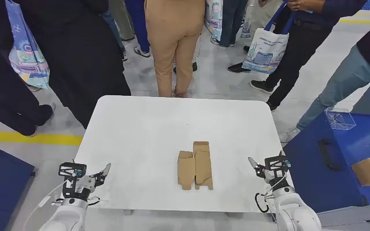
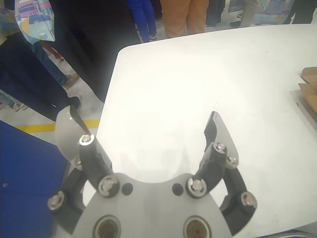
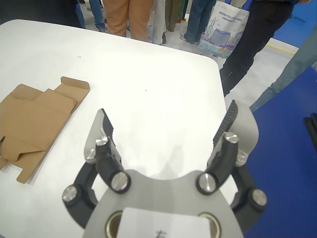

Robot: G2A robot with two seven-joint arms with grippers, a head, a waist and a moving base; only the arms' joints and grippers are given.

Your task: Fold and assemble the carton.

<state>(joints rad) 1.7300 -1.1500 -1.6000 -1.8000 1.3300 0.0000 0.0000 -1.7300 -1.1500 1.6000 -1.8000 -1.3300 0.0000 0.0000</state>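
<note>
Counter (image 1: 144, 127), white with rounded corners, carries the one task item: the carton (image 1: 195, 166). It is a brown cardboard blank lying flat toward the robot's side of the surface, somewhat to the robot's right of centre. Its panels are pressed together, and flaps stick out at both the far and the near end. No wall stands up and no flap is tucked in.

Judging by that, the job has not yet begun. The blank has to be lifted or pried open into a tube and squared, and then the end flaps folded in and closed. All of that is left to do.

Left end effector (image 2: 141, 112) hovers over the near left corner of the counter, well apart from the carton, its fingers spread wide with nothing between them. Right end effector (image 3: 168, 107) hangs over the near right edge, nearer the carton but not touching it, likewise spread wide and empty.
</note>
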